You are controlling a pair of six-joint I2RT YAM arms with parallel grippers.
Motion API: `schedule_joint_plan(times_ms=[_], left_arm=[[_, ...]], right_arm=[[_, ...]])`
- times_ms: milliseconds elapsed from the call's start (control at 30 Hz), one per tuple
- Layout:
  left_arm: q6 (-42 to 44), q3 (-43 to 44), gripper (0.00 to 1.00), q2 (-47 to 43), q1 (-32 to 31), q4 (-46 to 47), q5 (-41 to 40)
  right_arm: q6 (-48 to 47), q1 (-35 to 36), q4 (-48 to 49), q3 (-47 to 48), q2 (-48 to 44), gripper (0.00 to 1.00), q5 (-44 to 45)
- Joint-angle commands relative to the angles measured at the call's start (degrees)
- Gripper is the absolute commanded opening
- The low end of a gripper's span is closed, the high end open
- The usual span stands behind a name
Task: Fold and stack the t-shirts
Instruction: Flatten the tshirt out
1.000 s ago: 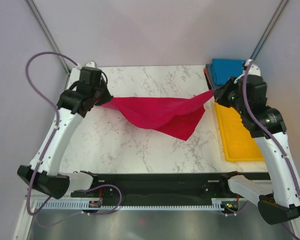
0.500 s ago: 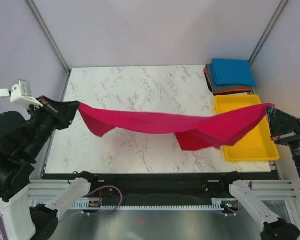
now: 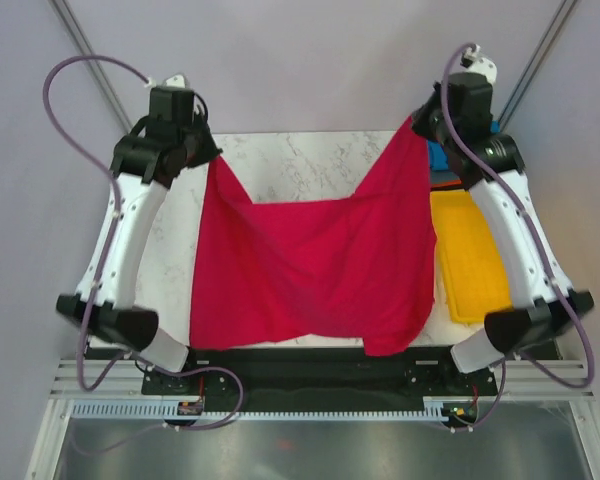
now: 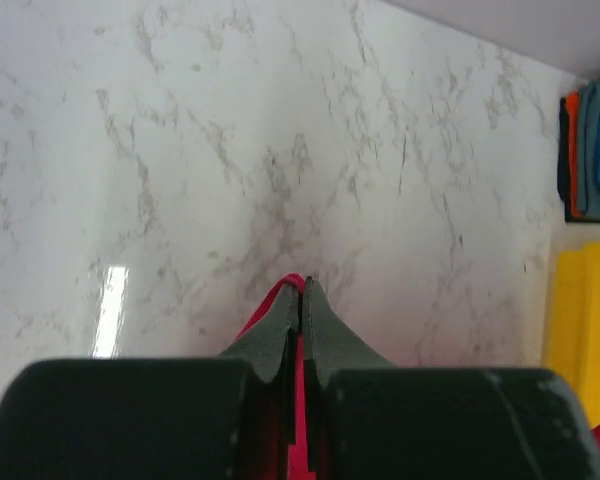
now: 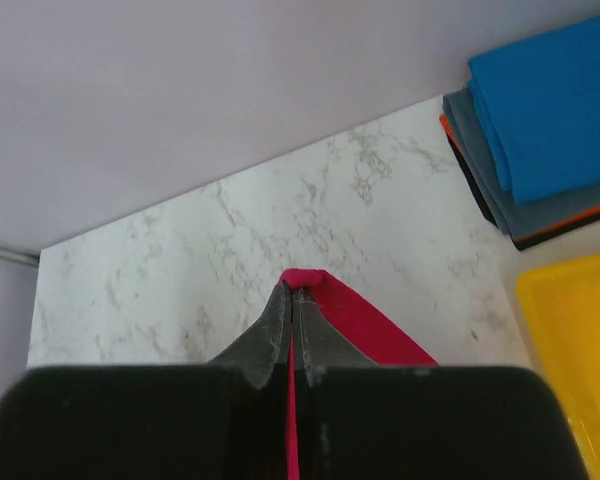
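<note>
A: While both arms are raised, left fingers (image 4: 276,330) and right fingers (image 5: 266,340) are each pinched tight on an upper corner of the red t-shirt (image 3: 310,270).
B: Why so high?
A: Spreads it out. Cloth hangs as a sheet between them, sagging mid-edge, lower edge draping past the near edge of the surface (image 3: 300,160). Looks like setup for laying it flat before folding.
B: Stack?
A: Far right corner: folded t-shirts (image 5: 540,110), blue on top, just behind the yellow tray (image 3: 470,260). Red one not folded yet.
</note>
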Motion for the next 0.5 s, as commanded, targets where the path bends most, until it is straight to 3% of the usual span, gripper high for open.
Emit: schedule_joint_plan(times_ms=[0,167,233,300,467], left_arm=[[3.97,16.36,0.02,9.75,4.11,5.82,-3.11],[-3.67,36.97,0.02,21.20,12.20,5.81,10.05],[-5.17,41.92,0.02,21.47,13.34,7.21,13.92],[-4.56,38.44,0.02,17.79,13.35,11.06,15.42],[-3.42,23.14,0.02,6.73,14.49,13.63,16.03]], right_arm=[[-3.99,-0.70,7.94,17.07,9.45,0.00,5.08],[-6.36,-3.95,8.20,38.60,21.60,0.00,5.36],[-8.38,-5.09,9.52,39.61,21.61,0.00,3.52],[-9.70,-5.45,10.22,38.03,20.12,0.00,1.24],[-10.59,-5.45,12.24,22.96,9.32,0.00,-3.16]])
